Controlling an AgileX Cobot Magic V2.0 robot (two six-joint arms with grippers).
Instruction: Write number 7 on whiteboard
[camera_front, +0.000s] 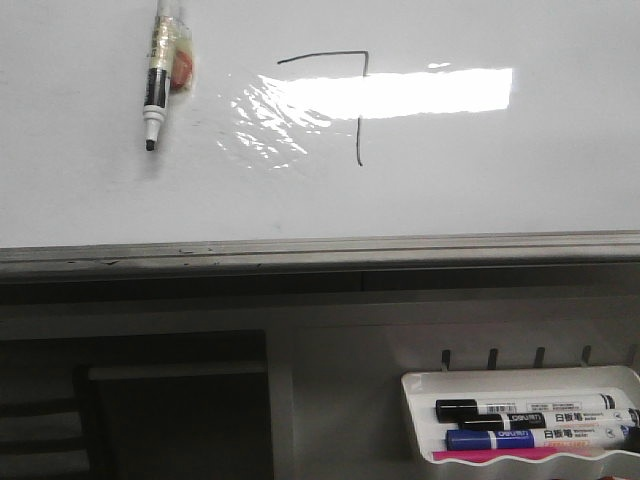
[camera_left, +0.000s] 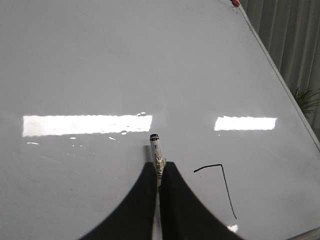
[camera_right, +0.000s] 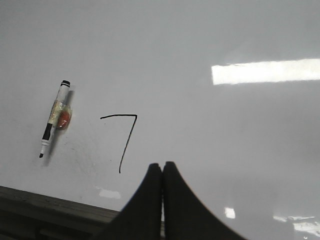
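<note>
**Now showing: a 7 on the board**

Right there on the whiteboard (camera_front: 90, 200), the number 7 (camera_front: 355, 95) stands drawn, a thin dark figure with a short top stroke running across and a straight downstroke dropping from its right end. A bright rectangular glare crosses the downstroke in the front view, and you lose part of the line in it. Same figure in the left wrist view (camera_left: 220, 187), and again in the right wrist view (camera_right: 125, 137), slanted by the camera angle.

To the left of the 7, apart from it, a marker (camera_front: 158, 75) lies against the board, black tip pointing down, something orange-red and a band of clear tape around its middle. The right wrist view picks it up too (camera_right: 54, 117), casting a soft shadow on the white.

Over to the left gripper (camera_left: 159, 172): its dark fingers (camera_left: 137, 205) come together in front of that marker, not holding it. The right gripper (camera_right: 162, 170) hangs over bare board just beside the foot of the 7, fingers (camera_right: 182, 205) pressed together, nothing between them.

Below the board's grey edge strip (camera_front: 320, 250), a small white tray (camera_front: 520, 378) at lower right holds spare markers (camera_front: 530, 420), black-capped and blue-capped, over something pink.
</note>
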